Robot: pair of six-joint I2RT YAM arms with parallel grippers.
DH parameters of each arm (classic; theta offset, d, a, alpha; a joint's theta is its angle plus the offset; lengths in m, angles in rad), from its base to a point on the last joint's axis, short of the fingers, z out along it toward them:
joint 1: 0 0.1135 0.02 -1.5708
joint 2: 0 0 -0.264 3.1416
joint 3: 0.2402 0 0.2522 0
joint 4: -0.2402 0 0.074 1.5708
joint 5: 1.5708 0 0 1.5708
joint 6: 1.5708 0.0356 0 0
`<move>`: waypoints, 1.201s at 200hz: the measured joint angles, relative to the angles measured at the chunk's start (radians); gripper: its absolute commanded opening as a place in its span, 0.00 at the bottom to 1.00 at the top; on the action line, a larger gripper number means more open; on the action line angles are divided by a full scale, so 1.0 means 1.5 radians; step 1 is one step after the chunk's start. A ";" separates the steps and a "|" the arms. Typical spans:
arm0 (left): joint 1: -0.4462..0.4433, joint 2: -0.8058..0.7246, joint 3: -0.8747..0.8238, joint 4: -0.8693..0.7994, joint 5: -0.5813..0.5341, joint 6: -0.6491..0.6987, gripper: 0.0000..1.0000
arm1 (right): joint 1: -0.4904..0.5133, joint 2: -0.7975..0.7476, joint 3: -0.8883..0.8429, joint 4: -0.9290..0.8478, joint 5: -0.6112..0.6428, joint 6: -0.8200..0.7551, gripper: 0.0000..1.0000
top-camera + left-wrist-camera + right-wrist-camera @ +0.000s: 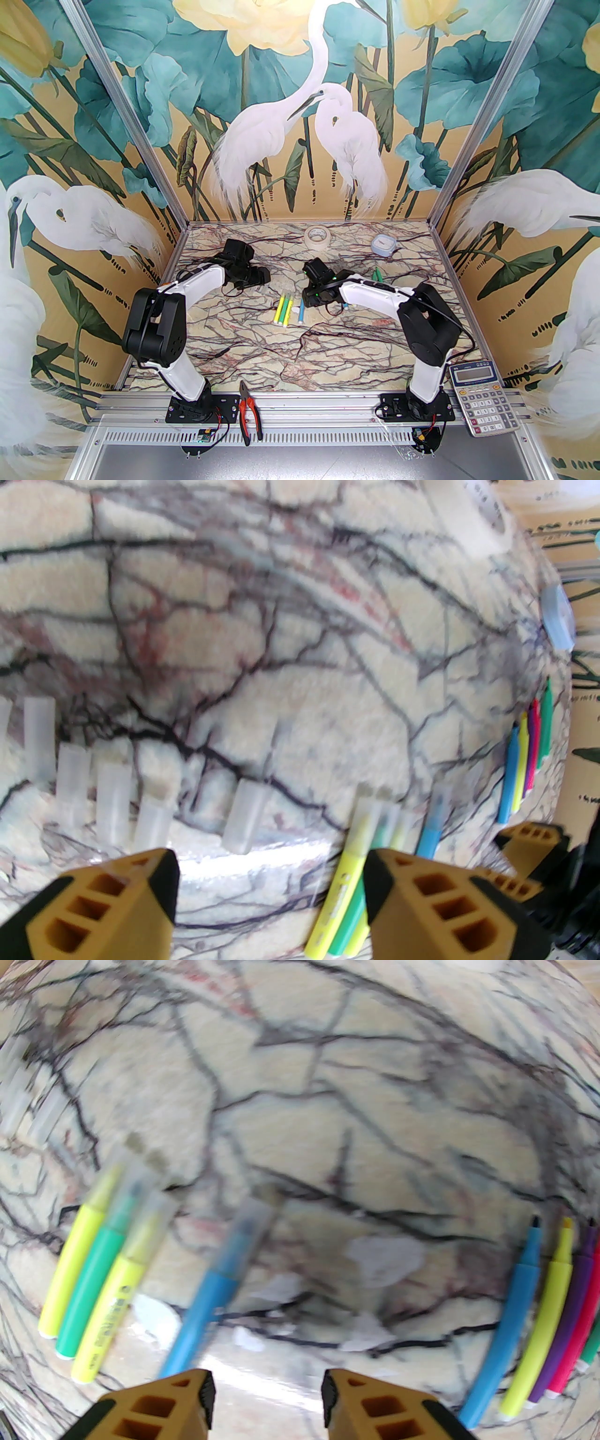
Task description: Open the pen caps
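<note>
Left hand (pixel 269 873), right hand (pixel 267 1386) agape; bare table (pixel 375 1147) between capped markers (pixel 93 1274) and uncapped markers (pixel 548 1316).

Loose pen caps (pixel 112 803): at least six pale, translucent short tubes, off their markers. They lie flat on the bench in a ragged row, roughly parallel, close but mostly apart. One further cap (pixel 244 817) lies alone to the right of the row.

Seated caps (pixel 133 1189): one on each of three side-by-side markers (pixel 91 1278) (yellow, green, yellow). A fourth cap (pixel 251 1225) sits on the blue marker (pixel 201 1307) just beside them. All are blurred, with the coloured tips showing through the plastic.
</note>
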 measured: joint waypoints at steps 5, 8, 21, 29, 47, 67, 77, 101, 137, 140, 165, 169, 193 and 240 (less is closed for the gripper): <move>0.003 -0.004 -0.005 0.006 0.001 -0.001 0.73 | 0.002 0.004 0.003 -0.003 -0.002 0.000 0.45; 0.005 -0.006 -0.007 0.008 0.001 -0.003 0.73 | 0.003 0.007 0.005 -0.004 -0.003 0.000 0.45; 0.013 -0.014 -0.021 0.022 0.003 -0.007 0.73 | 0.009 0.021 0.016 -0.010 -0.009 0.001 0.45; 0.019 -0.019 -0.028 0.028 0.003 -0.009 0.73 | 0.012 0.029 0.021 -0.013 -0.012 0.003 0.45; 0.028 -0.025 -0.037 0.037 0.003 -0.014 0.74 | 0.020 0.044 0.034 -0.020 -0.014 0.006 0.46; 0.032 -0.029 -0.038 0.041 0.003 -0.016 0.74 | 0.031 0.057 0.047 -0.027 -0.016 0.008 0.46; 0.033 -0.030 -0.038 0.045 0.003 -0.016 0.74 | 0.035 0.063 0.053 -0.030 -0.017 0.010 0.46; 0.033 -0.030 -0.039 0.048 0.003 -0.016 0.74 | 0.041 0.078 0.070 -0.042 -0.017 0.013 0.45; 0.033 -0.030 -0.046 0.055 0.005 -0.016 0.74 | 0.043 0.096 0.089 -0.065 -0.013 0.015 0.44; 0.033 -0.030 -0.047 0.055 0.005 -0.016 0.74 | 0.042 0.098 0.091 -0.068 -0.011 0.015 0.44; 0.033 -0.030 -0.053 0.058 0.006 -0.016 0.74 | 0.045 0.117 0.106 -0.091 0.002 0.014 0.42; 0.033 -0.030 -0.055 0.060 0.007 -0.016 0.74 | 0.045 0.119 0.107 -0.093 0.004 0.013 0.41; 0.033 -0.030 -0.058 0.061 0.008 -0.016 0.74 | 0.047 0.127 0.117 -0.108 0.014 0.009 0.37; 0.033 -0.030 -0.058 0.062 0.012 -0.016 0.74 | 0.047 0.128 0.125 -0.132 0.026 -0.006 0.29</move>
